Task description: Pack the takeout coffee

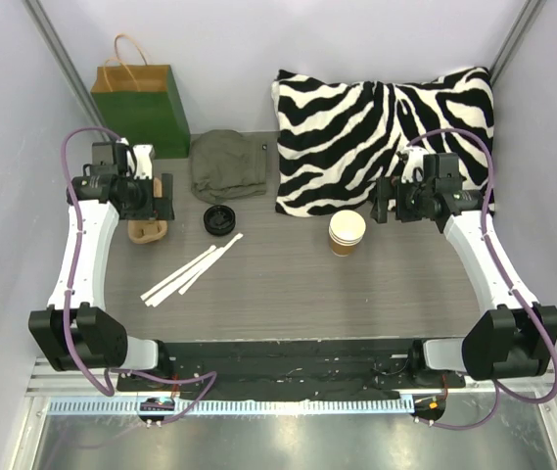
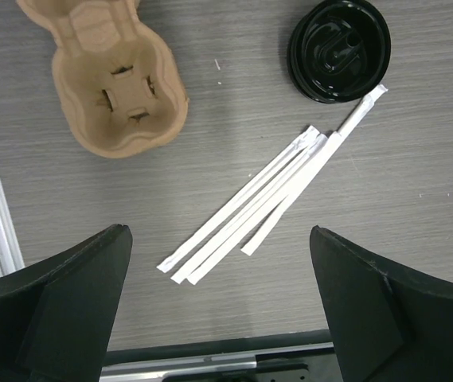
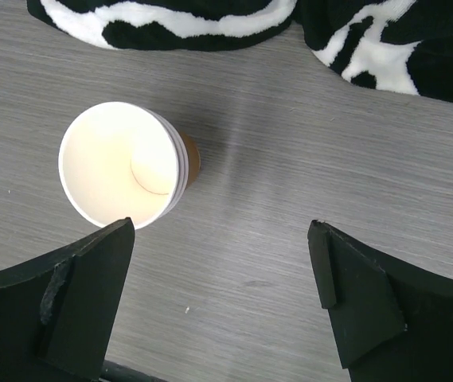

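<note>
No takeout coffee shows in any view. An open tan paper cup [image 1: 348, 233] with a white inside and no lid stands right of centre, and its rim looks stacked [image 3: 123, 163]. A round black lid [image 1: 219, 218] lies apart on the table, hollow side up [image 2: 339, 49]. My left gripper [image 1: 159, 199] hangs open above the table [image 2: 218, 239], with nothing between its fingers. My right gripper [image 1: 384, 201] is open too [image 3: 220, 227], just right of the cup and holding nothing. A green paper bag [image 1: 143, 108] stands at the back left.
A tan pulp cup tray [image 1: 148, 231] lies under the left wrist [image 2: 115, 87]. Several white wrapped straws [image 1: 192, 269] lie fanned out near the lid [image 2: 266, 199]. An olive cloth [image 1: 229, 164] and a zebra pillow [image 1: 386, 137] sit at the back.
</note>
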Controlling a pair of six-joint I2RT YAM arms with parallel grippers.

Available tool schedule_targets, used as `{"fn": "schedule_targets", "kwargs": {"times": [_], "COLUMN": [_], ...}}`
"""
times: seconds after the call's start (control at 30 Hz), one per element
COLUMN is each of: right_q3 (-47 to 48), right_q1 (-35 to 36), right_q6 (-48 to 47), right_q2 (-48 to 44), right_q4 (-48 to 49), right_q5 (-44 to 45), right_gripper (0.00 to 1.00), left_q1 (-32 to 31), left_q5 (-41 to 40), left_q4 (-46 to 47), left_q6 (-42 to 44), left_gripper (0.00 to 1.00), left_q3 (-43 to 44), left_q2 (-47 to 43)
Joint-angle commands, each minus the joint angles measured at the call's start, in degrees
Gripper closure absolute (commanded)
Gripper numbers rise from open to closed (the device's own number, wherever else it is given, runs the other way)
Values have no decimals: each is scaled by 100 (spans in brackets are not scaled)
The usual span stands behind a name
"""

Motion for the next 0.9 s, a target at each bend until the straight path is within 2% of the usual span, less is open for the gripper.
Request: {"fn": "schedule_targets", "kwargs": {"times": [0.0, 0.4, 0.5, 0.63, 0.73, 0.8, 0.87], "right_q3": [567, 1394, 1613, 1790, 1860, 1913, 1948], "right_q1": [9, 703, 958, 1143, 1222, 1213, 1213], "right_q6": [-108, -284, -301, -258, -240, -240, -240], "right_q2": [227, 1123, 1343, 1712, 1870, 1958, 2090], "right_q4": [-130, -439, -657, -825, -896, -948, -1001], "right_q5": [-105, 624, 721, 730, 800, 818, 783], "right_gripper": [0, 2, 11, 29, 39, 40, 46], "left_q1": [-47, -56, -56, -65, -65, -65, -65], "left_q5": [-138, 178, 257, 477, 600, 653, 688], "left_q4": [283, 134, 98, 116, 107, 116, 116], "left_q6": [219, 131, 175, 140, 123, 105, 105], "left_gripper": [0, 0, 0, 0, 0, 0, 0], "left_q3": [147, 446, 411, 385, 385, 376, 385], "left_q2": [-262, -236, -297, -341, -324, -324, -324]}}
